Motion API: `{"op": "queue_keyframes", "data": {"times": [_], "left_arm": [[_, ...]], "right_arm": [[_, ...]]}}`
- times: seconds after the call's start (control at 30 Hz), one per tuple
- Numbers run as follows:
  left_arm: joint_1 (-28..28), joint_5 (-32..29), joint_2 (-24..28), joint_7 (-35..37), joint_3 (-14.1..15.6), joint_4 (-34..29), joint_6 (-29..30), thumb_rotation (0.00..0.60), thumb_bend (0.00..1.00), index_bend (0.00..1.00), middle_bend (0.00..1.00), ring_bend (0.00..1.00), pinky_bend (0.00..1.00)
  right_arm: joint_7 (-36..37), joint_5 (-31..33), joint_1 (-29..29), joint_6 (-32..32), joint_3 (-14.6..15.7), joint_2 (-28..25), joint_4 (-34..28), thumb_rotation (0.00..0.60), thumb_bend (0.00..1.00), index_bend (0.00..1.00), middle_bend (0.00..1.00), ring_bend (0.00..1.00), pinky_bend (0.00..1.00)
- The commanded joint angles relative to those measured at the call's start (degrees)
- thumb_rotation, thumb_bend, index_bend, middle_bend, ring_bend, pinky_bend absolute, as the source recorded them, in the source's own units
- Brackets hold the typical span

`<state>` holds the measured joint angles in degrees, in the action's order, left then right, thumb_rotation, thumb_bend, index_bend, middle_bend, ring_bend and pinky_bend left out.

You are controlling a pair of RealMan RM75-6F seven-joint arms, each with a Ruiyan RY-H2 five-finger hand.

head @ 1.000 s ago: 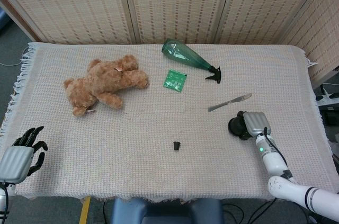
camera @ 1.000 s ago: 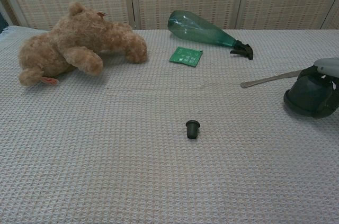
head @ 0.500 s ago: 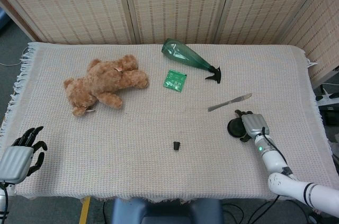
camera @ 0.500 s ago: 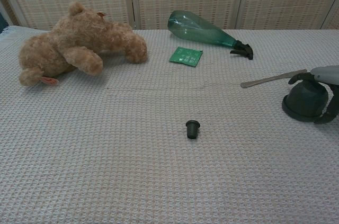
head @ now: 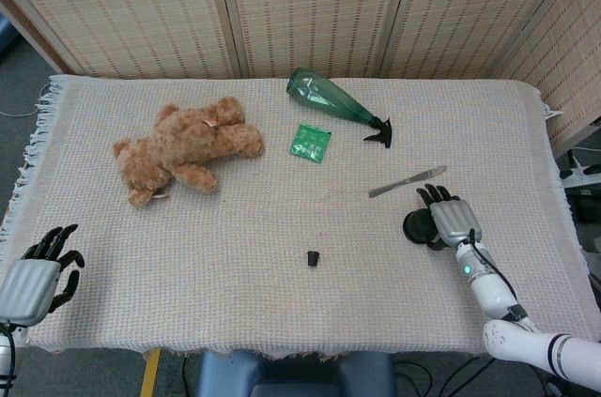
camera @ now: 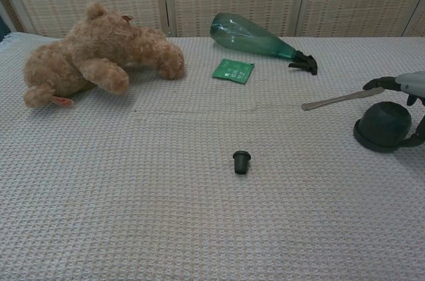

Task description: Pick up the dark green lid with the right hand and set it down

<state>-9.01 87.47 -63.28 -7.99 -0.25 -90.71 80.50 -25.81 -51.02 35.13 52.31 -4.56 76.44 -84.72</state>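
Right hand (head: pixel 449 220) had opened but was still right at the dark green lid (camera: pixel 383 126), now on the table (head: pixel 282 294). Risk: trailing fingers (camera: pixel 374 84) clipping and dragging it.

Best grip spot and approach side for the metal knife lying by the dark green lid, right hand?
Probably the handle end of the slim metal knife, which lies flat near the right hand. Come from above and pinch across its narrow width, since it sits flush on the woven cloth with nothing to hook under. The dark green domed lid sits close by, so keep the fingers clear of it.
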Motion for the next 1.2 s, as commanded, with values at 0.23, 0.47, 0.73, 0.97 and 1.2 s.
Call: {"op": "queue_keyframes", "data": {"times": [0.23, 0.47, 0.73, 0.97, 1.2], "left_arm": [[0.0, -0.2, 0.0, -0.1, -0.1, -0.1, 0.1, 0.6, 0.54, 0.49, 0.1, 0.1, 0.31], [0.0, -0.2, 0.1, 0.0, -0.1, -0.1, 0.0, 0.6, 0.53, 0.49, 0.1, 0.1, 0.31], [0.0, -0.2, 0.1, 0.0, -0.1, -0.1, 0.0, 0.6, 0.54, 0.49, 0.1, 0.1, 0.31], [0.0, -0.2, 0.1, -0.2, -0.1, -0.2, -0.1, 0.6, 0.54, 0.49, 0.1, 0.1, 0.31], [0.0, -0.2, 0.2, 0.2, -0.2, -0.2, 0.1, 0.6, 0.53, 0.49, 0.1, 0.1, 0.31]], "right_arm": [[5.3, -6.9, -2.2, 2.6, 0.6, 0.7, 0.0, 0.6, 0.09, 0.0, 0.09, 0.12, 0.31], [6.5, -9.0, -2.9, 4.3, 0.2, 2.1, 1.5, 0.6, 0.09, 0.23, 0.33, 0.42, 0.52], [6.2, -11.9, -4.2, 8.1, -0.2, 3.7, 3.3, 0.6, 0.09, 0.33, 0.39, 0.48, 0.56], [7.9, -14.7, -5.3, 10.5, -0.6, 3.2, 2.3, 0.6, 0.09, 0.37, 0.4, 0.5, 0.57], [10.6, -22.3, -9.2, 17.4, 1.3, -1.6, -4.3, 0.6, 0.09, 0.37, 0.4, 0.5, 0.57]]}}
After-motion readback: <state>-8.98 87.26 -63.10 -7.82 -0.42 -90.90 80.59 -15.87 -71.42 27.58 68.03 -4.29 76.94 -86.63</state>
